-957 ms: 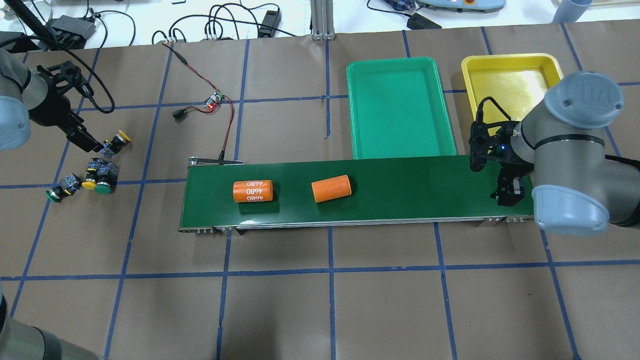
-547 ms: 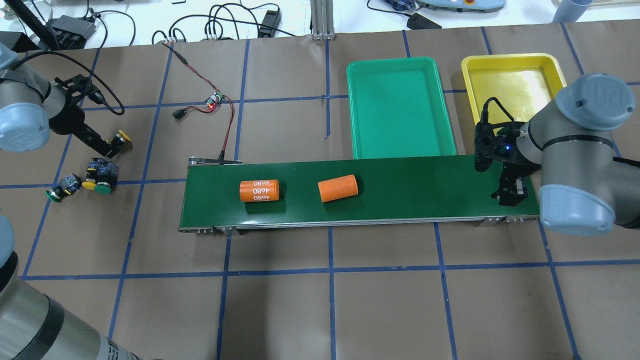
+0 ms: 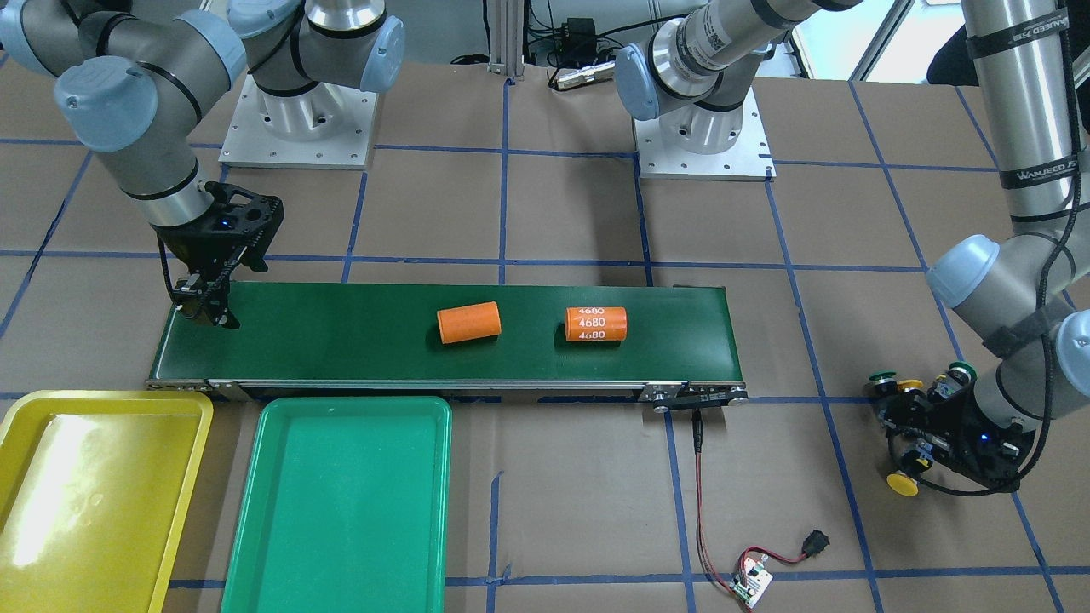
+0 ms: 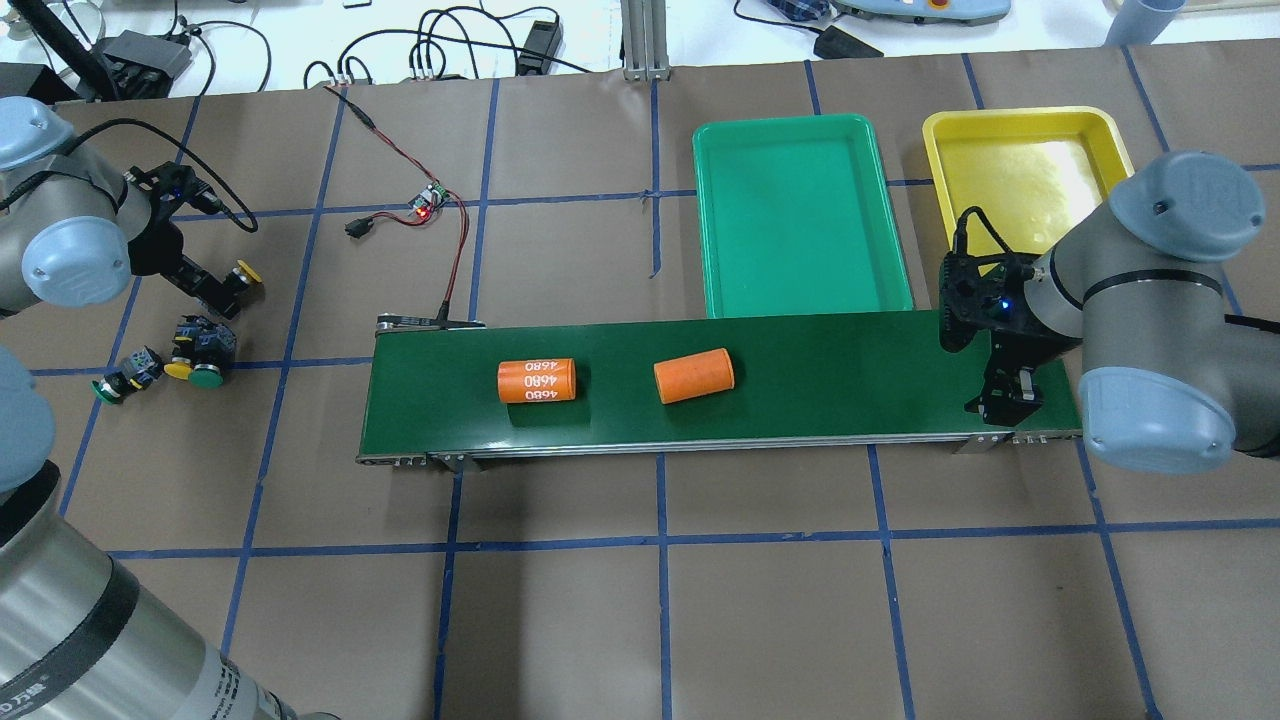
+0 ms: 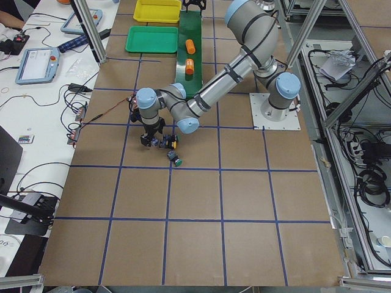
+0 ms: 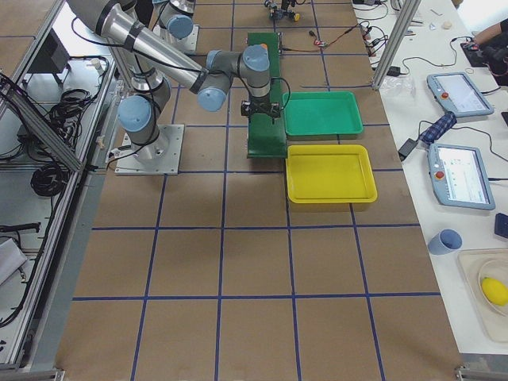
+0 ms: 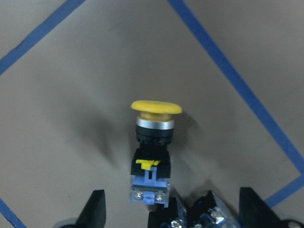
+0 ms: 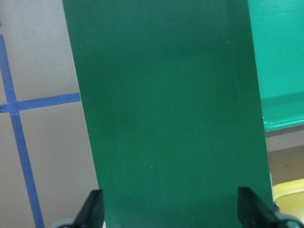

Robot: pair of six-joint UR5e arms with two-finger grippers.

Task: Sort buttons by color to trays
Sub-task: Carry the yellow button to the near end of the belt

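Orange cylinders [image 4: 536,380] on conveyor belt [image 4: 850,375], buttons [image 4: 200,345] beside left gripper [image 4: 214,292]

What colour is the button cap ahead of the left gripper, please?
Yellow cap, clearest in the left wrist view.

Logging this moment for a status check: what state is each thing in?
Left gripper: open, nothing gripped.
Yellow button ahead of it: on its side on the table.
Other three buttons: on the table, unsorted.
Right gripper: open, empty, above the conveyor belt.
Green tray: empty.
Yellow tray: empty.
Orange cylinders: lying on the belt.
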